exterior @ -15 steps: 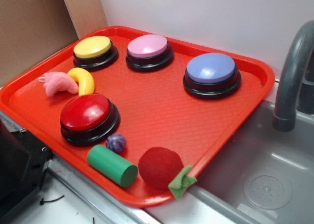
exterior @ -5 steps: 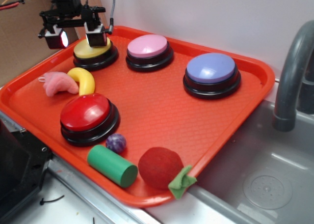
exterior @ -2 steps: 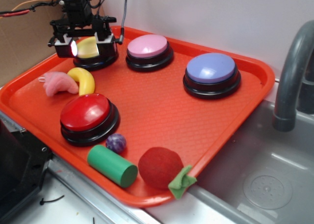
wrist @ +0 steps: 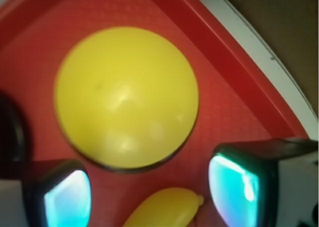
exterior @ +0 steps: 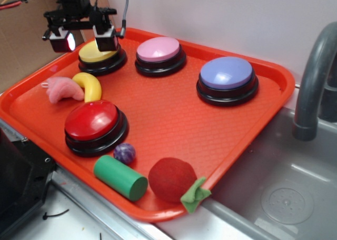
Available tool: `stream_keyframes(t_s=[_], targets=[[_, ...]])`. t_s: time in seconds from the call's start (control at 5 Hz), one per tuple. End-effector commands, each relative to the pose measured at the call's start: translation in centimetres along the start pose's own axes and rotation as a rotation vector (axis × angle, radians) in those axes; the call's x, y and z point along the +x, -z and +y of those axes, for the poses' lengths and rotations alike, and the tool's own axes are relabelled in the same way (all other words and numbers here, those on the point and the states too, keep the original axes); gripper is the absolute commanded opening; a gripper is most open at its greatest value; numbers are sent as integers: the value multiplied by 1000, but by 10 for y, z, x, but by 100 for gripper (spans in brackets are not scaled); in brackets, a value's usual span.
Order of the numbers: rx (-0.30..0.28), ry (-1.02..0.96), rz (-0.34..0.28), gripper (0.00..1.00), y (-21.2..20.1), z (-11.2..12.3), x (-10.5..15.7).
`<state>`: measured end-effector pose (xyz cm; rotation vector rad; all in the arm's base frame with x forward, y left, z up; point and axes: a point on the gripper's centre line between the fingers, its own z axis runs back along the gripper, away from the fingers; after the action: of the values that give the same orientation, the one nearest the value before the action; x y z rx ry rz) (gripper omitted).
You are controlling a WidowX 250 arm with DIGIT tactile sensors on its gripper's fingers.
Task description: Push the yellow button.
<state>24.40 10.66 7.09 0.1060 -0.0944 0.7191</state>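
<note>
The yellow button point(exterior: 96, 51) is seen at the far left corner of the red tray point(exterior: 174, 119), beside the pink button point(exterior: 159, 49). The claw point(exterior: 83, 38) is held just above it with its fingers point(exterior: 106, 39) spread wide and nothing gripped. In the wrist view, the button's dome fills the centre, with a yellow banana toy point(wrist: 164, 207) below it.

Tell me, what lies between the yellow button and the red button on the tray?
The yellow banana toy lies between the yellow button and red button, seen in the exterior view.
</note>
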Motion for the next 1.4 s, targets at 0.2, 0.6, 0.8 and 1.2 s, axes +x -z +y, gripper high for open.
stream_keyframes(t_s=[0.2,0.6,0.8,1.2], targets=[[-87,13,-105,100,-47,18,7],[-92,39,-97,100,-60,17,3],[-69,37,-103,100,-66,17,2],[-85,64,-98,100,-79,15,-3]])
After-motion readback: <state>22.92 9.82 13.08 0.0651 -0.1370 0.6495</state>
